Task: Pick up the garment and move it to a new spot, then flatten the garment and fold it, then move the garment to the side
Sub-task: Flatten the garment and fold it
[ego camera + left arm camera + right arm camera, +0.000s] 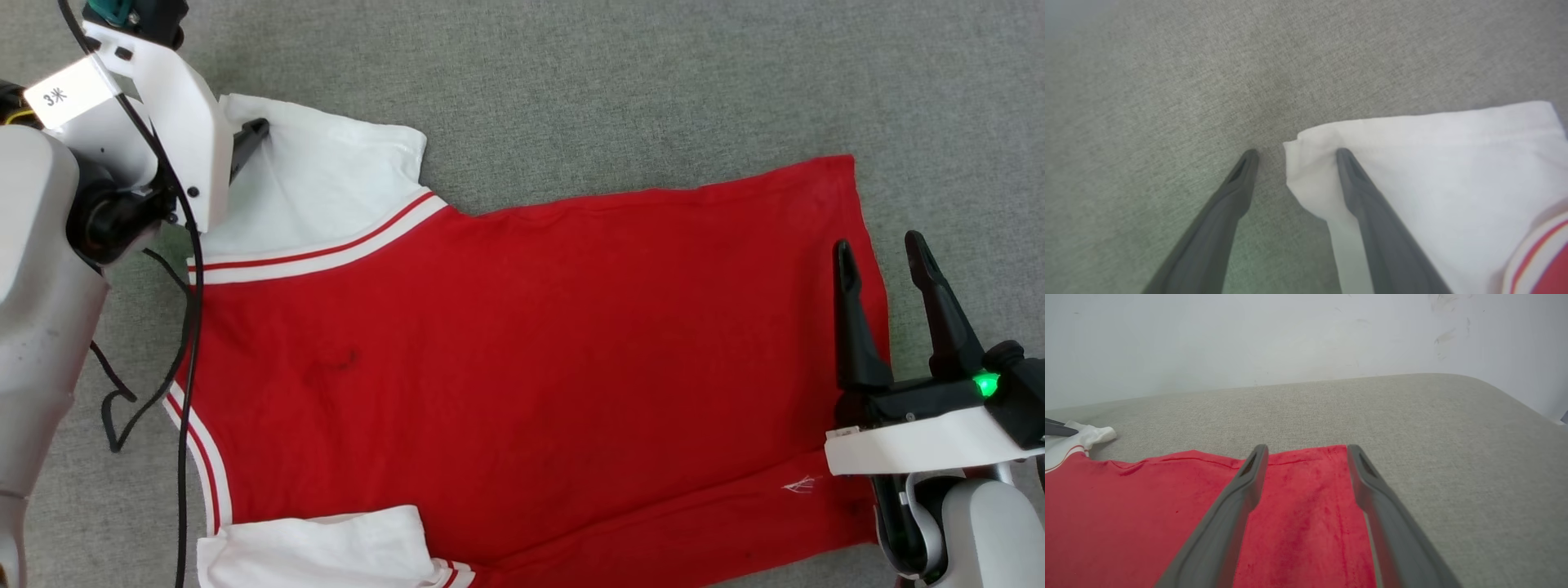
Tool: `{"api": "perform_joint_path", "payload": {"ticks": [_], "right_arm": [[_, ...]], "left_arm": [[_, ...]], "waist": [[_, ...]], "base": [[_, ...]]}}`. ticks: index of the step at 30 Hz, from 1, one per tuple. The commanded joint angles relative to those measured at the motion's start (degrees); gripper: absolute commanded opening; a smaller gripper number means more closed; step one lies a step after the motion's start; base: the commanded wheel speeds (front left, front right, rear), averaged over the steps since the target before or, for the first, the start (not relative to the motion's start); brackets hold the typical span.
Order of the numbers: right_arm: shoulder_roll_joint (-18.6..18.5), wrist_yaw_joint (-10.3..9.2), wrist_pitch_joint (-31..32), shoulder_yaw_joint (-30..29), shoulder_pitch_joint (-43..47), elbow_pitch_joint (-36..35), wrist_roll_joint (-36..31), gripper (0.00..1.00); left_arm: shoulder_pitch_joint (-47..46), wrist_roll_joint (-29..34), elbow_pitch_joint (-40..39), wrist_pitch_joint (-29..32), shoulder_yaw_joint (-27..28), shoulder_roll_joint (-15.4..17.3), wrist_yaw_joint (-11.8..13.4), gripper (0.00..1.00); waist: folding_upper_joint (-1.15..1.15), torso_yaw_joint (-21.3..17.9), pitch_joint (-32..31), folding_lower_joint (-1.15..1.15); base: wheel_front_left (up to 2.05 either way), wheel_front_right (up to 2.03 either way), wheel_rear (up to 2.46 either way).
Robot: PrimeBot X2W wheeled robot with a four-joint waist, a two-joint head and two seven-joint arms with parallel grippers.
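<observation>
Two tools are seen, and both are spread open with nothing gripped. The garment (531, 343) is laid flat on the gray-covered counter (653, 73), with its neck side toward the left of the head view and its hem (867, 245) toward the right.

The left tool (1297, 152) is placed at the upper left of the head view, at the corner of the upper white sleeve (1433, 163). In the left wrist view one finger is set over the sleeve corner and the other over bare counter. If the tool is closed here, only a thin corner may be caught, and it is judged that it can slip out when lifted.

The right tool (878, 242) is held at the right of the head view, over the hem. One finger is over red cloth, the other is at or just past the edge of the cloth. A grip taken so near the edge may catch one layer only, and the layers can then be pulled apart.

A black cable (192, 327) is hung across the neck side at the left. It may be dragged over the cloth and wrinkles may be made. The lower white sleeve (318, 547) is cut by the bottom of the frame, so its full position cannot be told.
</observation>
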Motion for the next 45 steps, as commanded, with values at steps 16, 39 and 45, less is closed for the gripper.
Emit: {"api": "perform_joint_path", "payload": {"ticks": [16, 39, 45], "right_arm": [[-1.21, -0.05, 1.42, -0.96, -1.05, 0.06, -1.18, 1.00], [-22.73, -0.05, 58.51, 0.66, -15.80, 8.59, 11.28, 1.00], [-24.02, -0.06, 64.86, 2.21, -20.02, 11.92, 11.98, 1.00]], "left_arm": [[1.89, -3.83, 2.41, -7.43, -0.89, -2.17, 0.09, 0.00], [17.00, -8.07, -32.28, -9.56, -2.59, 4.18, 5.01, 0.00], [19.33, -7.23, -38.78, -9.15, -3.26, 5.11, 6.78, 0.00]], "waist": [[0.00, 1.62, -3.15, -0.01], [0.00, 11.02, -8.14, -0.01], [0.00, 13.17, -6.45, -0.01]], "base": [[0.00, 0.00, 0.00], [0.00, 0.00, 0.00], [0.00, 0.00, 0.00]]}}
